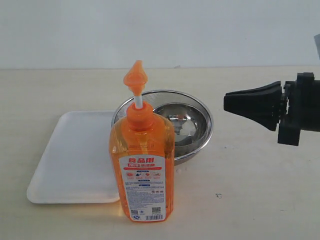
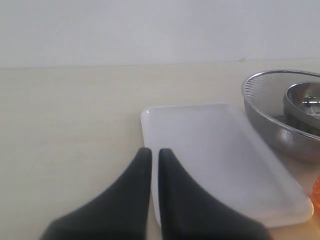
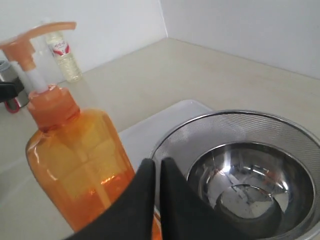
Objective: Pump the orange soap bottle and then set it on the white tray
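Observation:
The orange soap bottle [image 1: 142,165] stands upright at the front of the table, its pump head [image 1: 135,76] raised on a white stem; it also fills the near side of the right wrist view [image 3: 70,165]. Left of it lies the white tray [image 1: 75,157], bare, also seen in the left wrist view [image 2: 215,155]. My right gripper [image 1: 225,102] hovers shut to the right of the bottle, above the table, holding nothing [image 3: 157,162]. Outside the exterior view, my left gripper [image 2: 154,151] is shut and empty, short of the tray's near edge.
A steel mesh bowl [image 1: 200,117] with a smaller shiny steel bowl [image 1: 182,125] inside it stands just behind and right of the bottle, touching the tray's edge region. A small clear bottle [image 3: 62,55] stands far off by the wall.

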You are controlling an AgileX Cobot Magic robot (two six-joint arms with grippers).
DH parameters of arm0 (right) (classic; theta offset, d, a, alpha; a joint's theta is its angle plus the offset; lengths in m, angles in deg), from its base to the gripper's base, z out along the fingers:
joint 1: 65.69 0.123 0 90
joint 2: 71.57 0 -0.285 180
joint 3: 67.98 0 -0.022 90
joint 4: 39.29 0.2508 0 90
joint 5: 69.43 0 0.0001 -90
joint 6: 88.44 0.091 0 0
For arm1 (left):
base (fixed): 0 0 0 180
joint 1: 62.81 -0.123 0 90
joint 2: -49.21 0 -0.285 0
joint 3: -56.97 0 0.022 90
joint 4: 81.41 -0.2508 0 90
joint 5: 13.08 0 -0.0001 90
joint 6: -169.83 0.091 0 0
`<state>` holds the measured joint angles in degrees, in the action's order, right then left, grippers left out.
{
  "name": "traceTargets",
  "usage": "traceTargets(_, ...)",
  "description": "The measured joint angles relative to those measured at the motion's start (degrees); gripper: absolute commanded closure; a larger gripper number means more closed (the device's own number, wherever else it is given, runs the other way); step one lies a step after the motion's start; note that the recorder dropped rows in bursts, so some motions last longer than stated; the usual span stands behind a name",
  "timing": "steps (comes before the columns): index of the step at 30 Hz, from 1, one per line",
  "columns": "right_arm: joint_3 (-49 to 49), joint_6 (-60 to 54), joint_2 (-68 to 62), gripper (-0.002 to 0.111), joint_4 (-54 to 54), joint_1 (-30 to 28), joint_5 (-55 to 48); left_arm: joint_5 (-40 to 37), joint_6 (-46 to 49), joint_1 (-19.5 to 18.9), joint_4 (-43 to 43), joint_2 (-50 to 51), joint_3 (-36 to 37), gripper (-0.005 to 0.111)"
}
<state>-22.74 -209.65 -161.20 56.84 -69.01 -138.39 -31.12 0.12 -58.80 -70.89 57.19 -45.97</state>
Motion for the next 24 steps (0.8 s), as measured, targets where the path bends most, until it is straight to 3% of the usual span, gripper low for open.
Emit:
traceTargets(4, -2.4, -0.1, 0.0, 0.108, -5.9, 0.0, -0.2, 0.0, 0.0, 0.0, 0.0, 0.0, 0.0, 0.102)
traceTargets(13, -2.8, -0.2, 0.0, 0.108, -8.1, 0.6, -0.2, 0.0, 0.1, 0.0, 0.0, 0.0, 0.0, 0.102)
traceTargets(19, -3.3, -0.2, 0.0, 0.108, -8.0, 8.5, 1.3, 0.0, 0.2, 0.0, 0.0, 0.0, 0.0, 0.102)
traceTargets(24, -3.3, -0.2, -0.1, 0.108, -8.4, 14.9, 10.0, 0.0, 0.3, 0.0, 0.0, 0.0, 0.0, 0.102)
